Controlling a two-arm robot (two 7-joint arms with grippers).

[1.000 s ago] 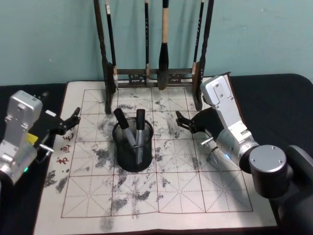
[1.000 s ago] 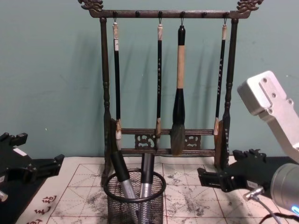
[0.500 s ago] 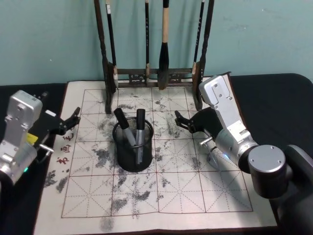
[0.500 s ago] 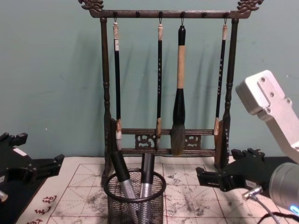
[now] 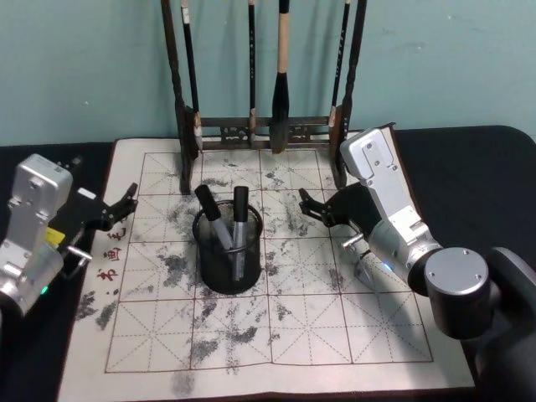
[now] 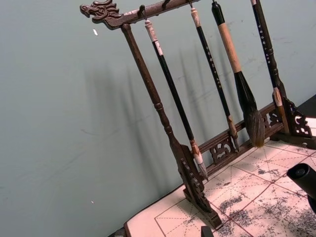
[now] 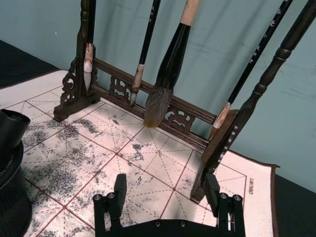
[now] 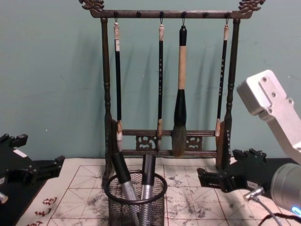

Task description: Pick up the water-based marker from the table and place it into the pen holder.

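Two markers (image 5: 224, 226) stood inside the pen holder (image 5: 229, 260). The right gripper (image 5: 311, 208) hovered just right of it, fingers spread and empty; the left gripper (image 5: 124, 203), also open, waited left.

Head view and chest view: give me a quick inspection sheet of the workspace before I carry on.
Surface: ink-stained grid mat on a dark table.
Job's things: pen holder mid-mat with two markers standing inside.
Clutter: wooden brush rack behind, four brushes hanging.
Grippers: left gripper open at the mat's left edge, empty; right gripper open right of the holder, empty.
Cables: thin wire under the right arm.
Surroundings: plain teal wall.
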